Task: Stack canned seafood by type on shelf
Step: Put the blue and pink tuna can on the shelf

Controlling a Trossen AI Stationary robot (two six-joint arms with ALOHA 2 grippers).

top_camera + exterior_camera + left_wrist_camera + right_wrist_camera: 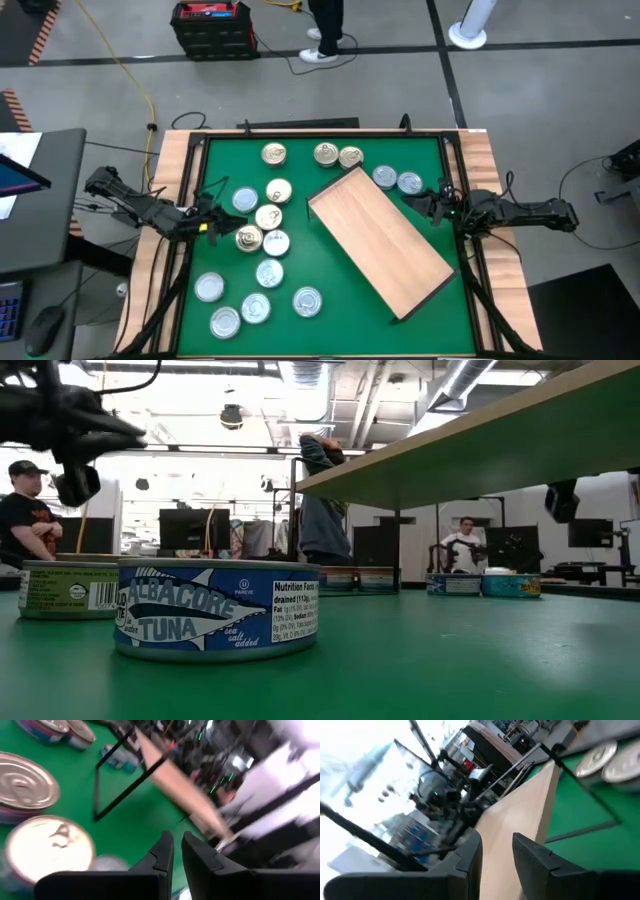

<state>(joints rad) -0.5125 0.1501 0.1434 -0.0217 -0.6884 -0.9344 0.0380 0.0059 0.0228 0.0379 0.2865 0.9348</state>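
Surface: a green mat [330, 285] is covering the surface inside a black frame, with a wood-slat rim [497, 230] running along the sides.
Shelf: the light-wood shelf [380, 240] is lying diagonally on the mat, right of centre; in the low view its edge is slanting across the upper right.
Canned seafood: the tins [262, 240] are sitting mostly in a loose cluster on the left half of the mat; a few are lying along the far edge and two just beyond the shelf's far right corner. None is resting on the shelf.
Nearest tin: an albacore tuna can [215, 608] with a blue label is standing closest to the low camera.
Room: grey floor, a red and black crate [212, 25], a person's legs beyond the far edge, and people sitting in the background of the low view.
Left claw: the left claw [212, 222] is reaching in from the left edge, hovering by the tin cluster, fingers together and holding nothing.
Right claw: the right claw [420, 200] is reaching in from the right edge near the shelf's far right corner, fingers slightly apart with nothing between them.
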